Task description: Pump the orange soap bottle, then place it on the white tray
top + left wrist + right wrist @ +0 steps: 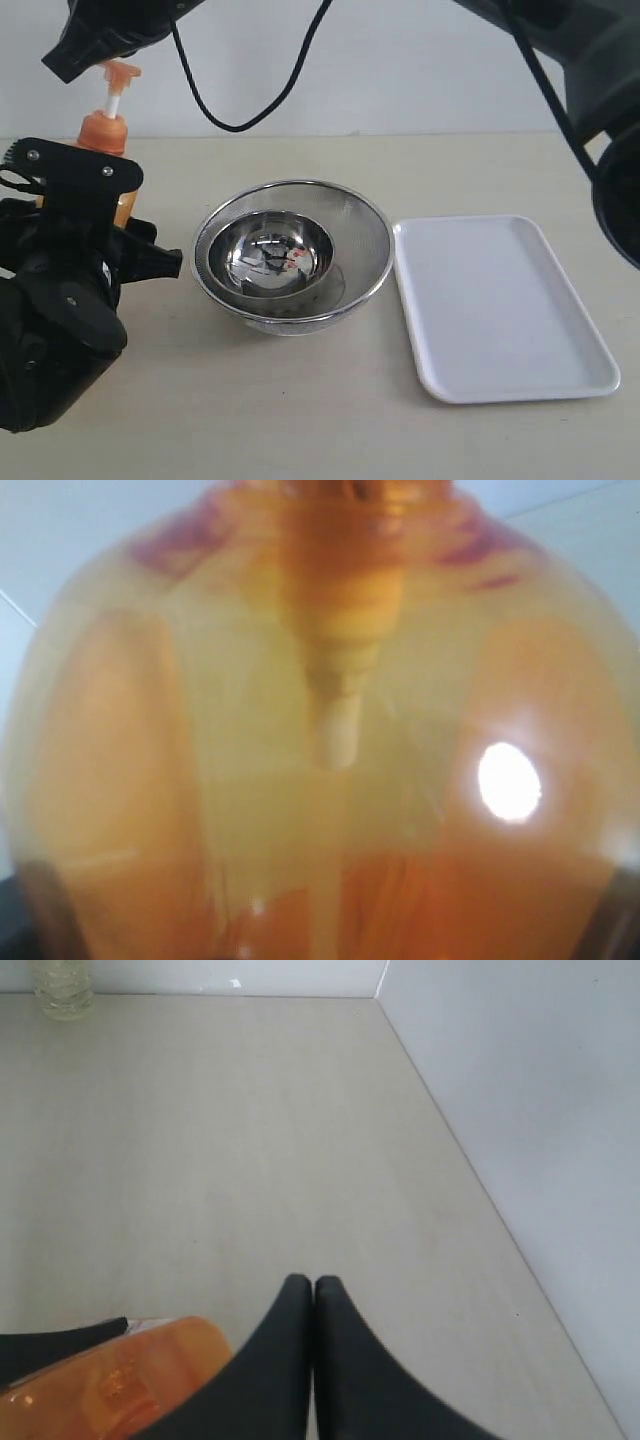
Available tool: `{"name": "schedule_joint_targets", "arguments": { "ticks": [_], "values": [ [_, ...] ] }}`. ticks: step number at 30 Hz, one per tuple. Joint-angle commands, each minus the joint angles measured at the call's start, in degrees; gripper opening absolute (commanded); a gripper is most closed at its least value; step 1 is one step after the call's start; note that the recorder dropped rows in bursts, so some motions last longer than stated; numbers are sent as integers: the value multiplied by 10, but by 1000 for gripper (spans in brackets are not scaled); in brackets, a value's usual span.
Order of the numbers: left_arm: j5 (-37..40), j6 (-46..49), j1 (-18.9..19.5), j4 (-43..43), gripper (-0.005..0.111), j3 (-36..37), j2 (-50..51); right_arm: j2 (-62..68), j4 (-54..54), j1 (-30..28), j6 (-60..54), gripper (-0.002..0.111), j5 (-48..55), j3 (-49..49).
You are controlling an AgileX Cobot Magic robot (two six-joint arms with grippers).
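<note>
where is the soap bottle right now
In the exterior view the soap bottle stands at the far left of the table, behind the left arm, left of the steel bowls, with the tray beyond them.

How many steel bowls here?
2: a mesh bowl mid-table, left of the tray, and a smaller bowl nested inside it. Others may hide behind the left arm.

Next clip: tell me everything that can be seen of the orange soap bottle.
The orange soap bottle is translucent orange plastic with a rounded shoulder. In the left wrist view a dip tube shows through it. Its orange pump head sits raised on a white stem. It stands upright at the exterior view's far left, beside the steel bowls, largely hidden by the left gripper, whose jaws flank its body. The shut right gripper hangs by the pump head; contact is unclear. No label shows.
</note>
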Motion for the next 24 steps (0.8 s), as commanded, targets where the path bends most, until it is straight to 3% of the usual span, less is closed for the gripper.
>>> {"name": "schedule_joint_targets", "arguments": {
  "ticks": [1,24],
  "values": [
    [34,8,-3,29,5,-4,-4,-1,5,3,-3,0,-1,-1],
    [18,7,-3,29,5,-4,-4,-9,20,3,-6,0,59,-1]
  ]
}}
